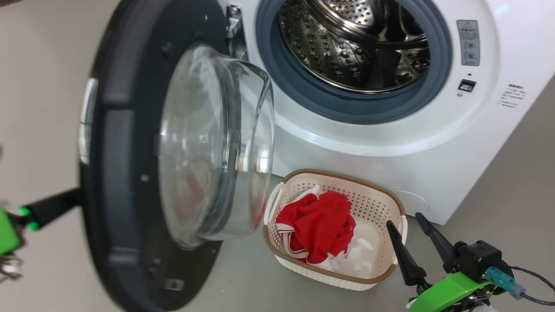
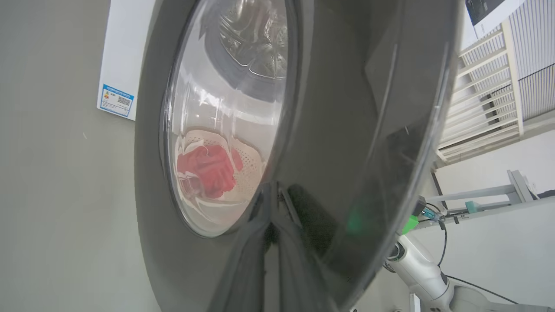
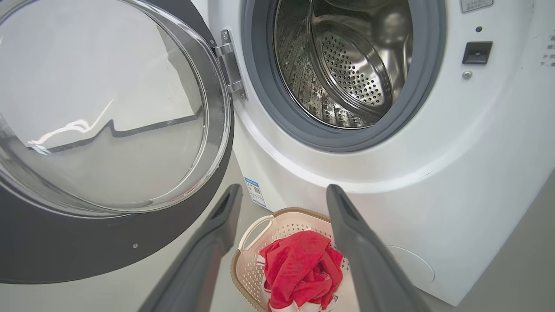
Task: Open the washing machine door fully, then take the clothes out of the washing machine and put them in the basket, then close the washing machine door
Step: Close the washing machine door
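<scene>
I see my left claw (image 1: 65, 201) pinched shut behind the open door (image 1: 121, 173). My right claw (image 1: 403, 219) is spread wide by the basket (image 1: 368, 277), which holds the clothes (image 1: 321, 225).

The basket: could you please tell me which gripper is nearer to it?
Right. The right gripper, jaws open, hangs just by the right end of the basket; the left gripper is beyond the washing machine door, at its outer face.

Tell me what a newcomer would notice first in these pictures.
The big black-ringed washing machine door stands open at the left, glass bowl bulging out. Then the red clothes heaped in the basket on the floor before the washing machine, whose steel drum looks empty.
</scene>
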Motion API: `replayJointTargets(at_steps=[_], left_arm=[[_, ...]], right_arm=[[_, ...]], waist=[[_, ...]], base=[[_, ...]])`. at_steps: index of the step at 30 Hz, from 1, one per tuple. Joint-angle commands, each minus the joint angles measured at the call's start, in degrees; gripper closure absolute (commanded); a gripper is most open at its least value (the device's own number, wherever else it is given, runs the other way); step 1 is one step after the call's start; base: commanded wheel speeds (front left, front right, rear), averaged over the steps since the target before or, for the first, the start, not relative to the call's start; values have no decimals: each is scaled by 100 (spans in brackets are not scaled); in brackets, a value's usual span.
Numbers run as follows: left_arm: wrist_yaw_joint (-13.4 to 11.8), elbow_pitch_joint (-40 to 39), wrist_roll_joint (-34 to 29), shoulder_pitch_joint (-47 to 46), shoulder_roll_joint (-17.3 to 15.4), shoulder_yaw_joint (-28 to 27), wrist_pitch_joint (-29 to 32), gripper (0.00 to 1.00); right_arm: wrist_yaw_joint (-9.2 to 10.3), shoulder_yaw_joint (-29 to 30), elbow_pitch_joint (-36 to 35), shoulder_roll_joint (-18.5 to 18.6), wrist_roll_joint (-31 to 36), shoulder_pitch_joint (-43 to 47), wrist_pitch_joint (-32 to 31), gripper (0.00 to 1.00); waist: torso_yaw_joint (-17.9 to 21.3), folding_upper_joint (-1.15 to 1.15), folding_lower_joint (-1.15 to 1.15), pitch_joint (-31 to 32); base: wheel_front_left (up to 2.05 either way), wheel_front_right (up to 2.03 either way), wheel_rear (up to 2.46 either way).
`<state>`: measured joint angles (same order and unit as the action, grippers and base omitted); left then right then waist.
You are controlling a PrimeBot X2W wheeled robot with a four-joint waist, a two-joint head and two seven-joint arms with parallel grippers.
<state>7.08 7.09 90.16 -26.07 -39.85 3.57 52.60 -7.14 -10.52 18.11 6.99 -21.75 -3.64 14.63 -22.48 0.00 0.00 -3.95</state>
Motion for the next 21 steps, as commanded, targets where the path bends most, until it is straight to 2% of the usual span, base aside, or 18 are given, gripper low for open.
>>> replayJointTargets(at_steps=[1, 9, 15, 21], left_arm=[[41, -327, 3, -95, -168, -191, 17, 100], [41, -887, -337, -121, 256, 138, -404, 100], [41, -1096, -758, -312, 584, 610, -822, 100], [41, -1067, -1053, -756, 1253, 1158, -1533, 100]], right_arm=[[-35, -82, -160, 13, -37, 6, 37, 0], [-35, 75, -220, -17, -12, 69, 37, 0], [-35, 181, -268, -35, -2, 105, 37, 0], [-35, 243, -299, -46, 8, 127, 37, 0]], waist=[[82, 0, 0, 18], [412, 0, 0, 83], [655, 0, 0, 83], [905, 0, 0, 75]], base=[[0, 0, 0], [0, 0, 0], [0, 0, 0], [0, 0, 0]])
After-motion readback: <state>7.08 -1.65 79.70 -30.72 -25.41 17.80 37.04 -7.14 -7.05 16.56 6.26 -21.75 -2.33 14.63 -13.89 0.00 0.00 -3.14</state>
